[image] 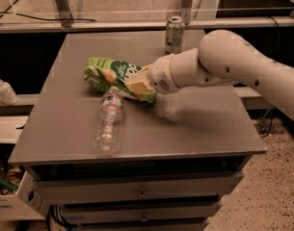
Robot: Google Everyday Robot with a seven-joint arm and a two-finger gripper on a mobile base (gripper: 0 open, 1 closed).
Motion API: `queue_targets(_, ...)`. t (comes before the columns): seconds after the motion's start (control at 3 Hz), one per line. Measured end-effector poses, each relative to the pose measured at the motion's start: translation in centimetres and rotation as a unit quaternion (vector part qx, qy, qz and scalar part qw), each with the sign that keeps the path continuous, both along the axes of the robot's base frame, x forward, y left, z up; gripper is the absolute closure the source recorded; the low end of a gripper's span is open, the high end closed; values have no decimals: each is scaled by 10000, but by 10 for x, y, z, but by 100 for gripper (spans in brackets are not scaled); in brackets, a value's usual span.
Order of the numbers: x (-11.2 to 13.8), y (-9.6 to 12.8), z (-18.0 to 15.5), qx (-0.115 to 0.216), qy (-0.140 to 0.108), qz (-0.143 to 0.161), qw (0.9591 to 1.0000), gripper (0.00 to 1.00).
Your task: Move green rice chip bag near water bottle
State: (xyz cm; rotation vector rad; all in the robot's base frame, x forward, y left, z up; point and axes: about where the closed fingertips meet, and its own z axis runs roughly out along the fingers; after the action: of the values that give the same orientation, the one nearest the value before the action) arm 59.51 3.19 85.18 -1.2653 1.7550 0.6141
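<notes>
The green rice chip bag (108,74) lies tilted at the middle of the grey table (194,124), its right end in my gripper (137,83). The gripper is shut on the bag's right edge, reaching in from the right on a white arm (223,64). The water bottle (109,121) lies on its side just below the bag, cap end pointing up toward it; the bag's lower edge touches or overlaps the bottle's cap end.
A short silver can (174,34) stands upright at the table's back edge, behind the arm. A white pump bottle (4,89) sits on a shelf to the left. Drawers run below the table front.
</notes>
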Motion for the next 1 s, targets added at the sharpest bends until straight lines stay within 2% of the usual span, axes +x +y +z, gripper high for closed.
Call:
queue_targets(0.33,-7,1,-1,13,45,33,10000,100)
queue_targets(0.67,-12,1,-2,22,118,27,9999,83)
queue_targets(1.0,-13,0,-3,33,160,20,9999,59)
